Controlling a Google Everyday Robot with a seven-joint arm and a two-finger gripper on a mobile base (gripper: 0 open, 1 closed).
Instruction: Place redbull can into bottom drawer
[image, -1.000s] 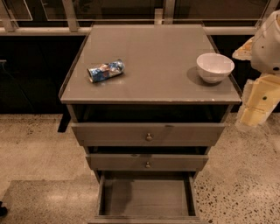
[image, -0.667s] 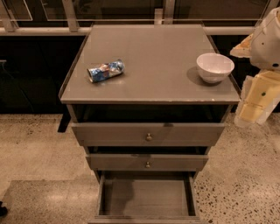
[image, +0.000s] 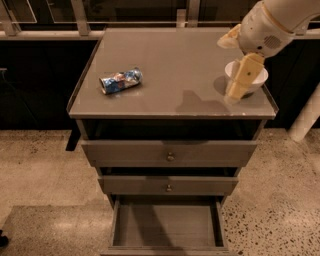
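Grey cabinet top (image: 175, 60): flat and dull, with a thin raised lip along its edges; it carried the can on the left and the bowl on the right.
Can (image: 121, 81): blue and silver with red marks, crumpled, lying on its side on the left part of the top, near the left edge and slightly askew; nothing touched it.
Bowl (image: 261, 75): white, upright, near the right edge of the top; its front was partly covered by the gripper.
Arm (image: 272, 22): white, entered from the upper right corner and sloped down and to the left, ending in a rounded wrist above the right rear of the top.
Gripper (image: 236, 90): cream-coloured, hung from the wrist pointing down and a little left, in front of the bowl and well apart from the can.
Gripper state: it was spread wide open; it was carrying nothing that could be seen.
Shadow (image: 197, 105): dark patch on the top, just left of the gripper tip.
Bottom drawer (image: 167, 227): lowest of three, pulled well out, its flat grey floor in view.
Upper drawers (image: 170, 152): both grey with small round knobs, each pulled out far less than the bottom one.
Floor (image: 280, 200): pale speckled stone around the cabinet.
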